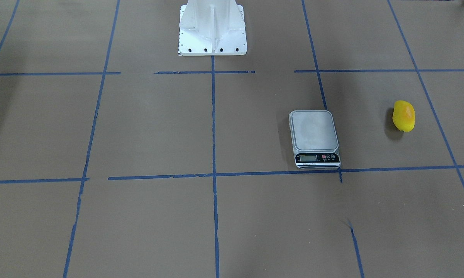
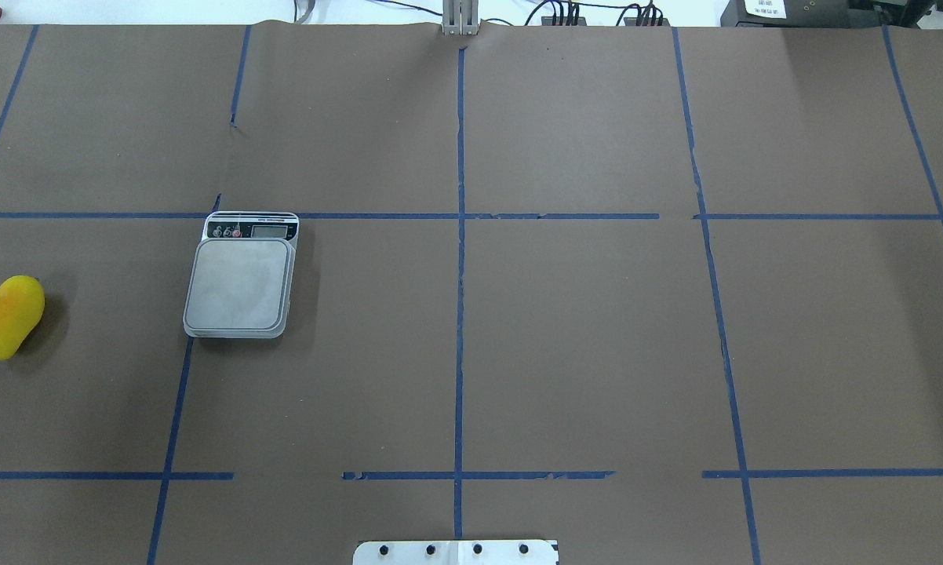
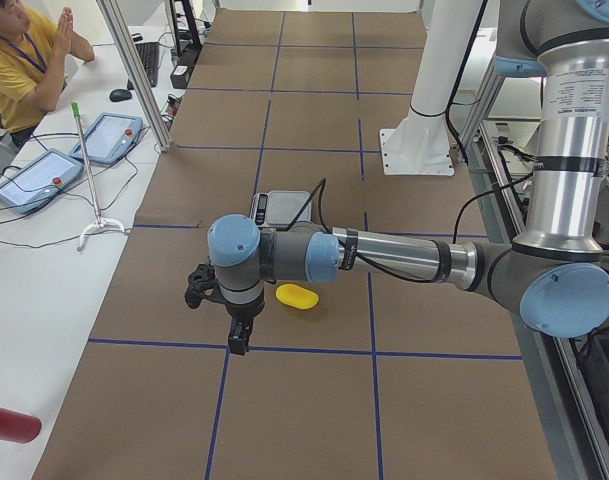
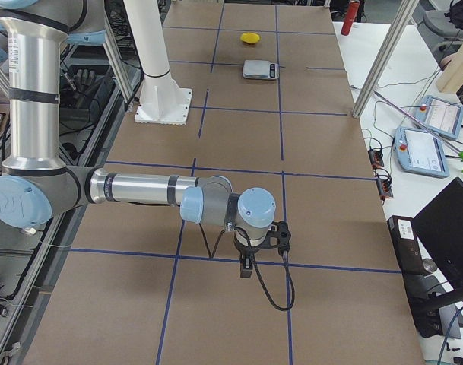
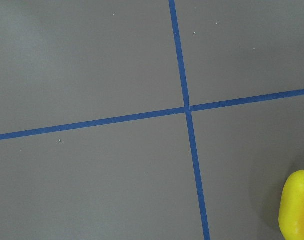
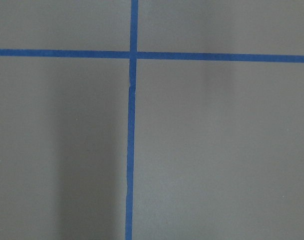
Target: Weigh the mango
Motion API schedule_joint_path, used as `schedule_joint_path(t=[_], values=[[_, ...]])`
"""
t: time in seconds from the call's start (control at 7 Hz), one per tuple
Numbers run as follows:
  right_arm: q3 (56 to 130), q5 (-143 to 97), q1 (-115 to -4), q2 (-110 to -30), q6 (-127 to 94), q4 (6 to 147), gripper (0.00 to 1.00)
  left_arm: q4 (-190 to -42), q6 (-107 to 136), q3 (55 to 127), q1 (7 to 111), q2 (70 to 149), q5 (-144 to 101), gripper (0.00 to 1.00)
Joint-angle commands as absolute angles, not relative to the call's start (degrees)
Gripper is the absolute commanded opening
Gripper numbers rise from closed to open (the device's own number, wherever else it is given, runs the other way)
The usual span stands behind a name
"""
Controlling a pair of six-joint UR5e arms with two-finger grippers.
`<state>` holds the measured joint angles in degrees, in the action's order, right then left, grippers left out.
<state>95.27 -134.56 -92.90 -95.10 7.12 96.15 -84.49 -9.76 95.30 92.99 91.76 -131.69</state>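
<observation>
The yellow mango [image 2: 9, 316] with an orange blush lies on the brown table at the far left, apart from the scale. It also shows in the front view [image 1: 403, 116], the left side view [image 3: 297, 296] and at the left wrist view's lower right corner [image 5: 296, 207]. The silver scale [image 2: 240, 286] stands to the mango's right with a bare platform [image 1: 314, 131]. My left gripper [image 3: 239, 337] hangs over the table near the mango; I cannot tell if it is open. My right gripper [image 4: 246, 266] hangs over the far right end; I cannot tell its state.
Blue tape lines [image 2: 460, 235] divide the brown paper table cover. The white robot base [image 1: 212, 29] stands at mid table edge. An operator [image 3: 24, 50] sits at a side desk with tablets. A red can [image 4: 350, 17] stands past the table's left end.
</observation>
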Motion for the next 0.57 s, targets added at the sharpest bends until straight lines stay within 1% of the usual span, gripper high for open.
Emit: schedule_joint_path(t=[0.0, 0.43], values=[[95.3, -134.6, -92.9, -95.1, 7.1, 96.2, 1.0, -84.5, -9.7, 95.0, 92.9, 91.8, -131.8, 1.0], [95.3, -134.6, -92.9, -95.1, 7.1, 96.2, 1.0, -85.0, -9.8, 95.3, 92.2, 91.6, -131.4, 1.0]])
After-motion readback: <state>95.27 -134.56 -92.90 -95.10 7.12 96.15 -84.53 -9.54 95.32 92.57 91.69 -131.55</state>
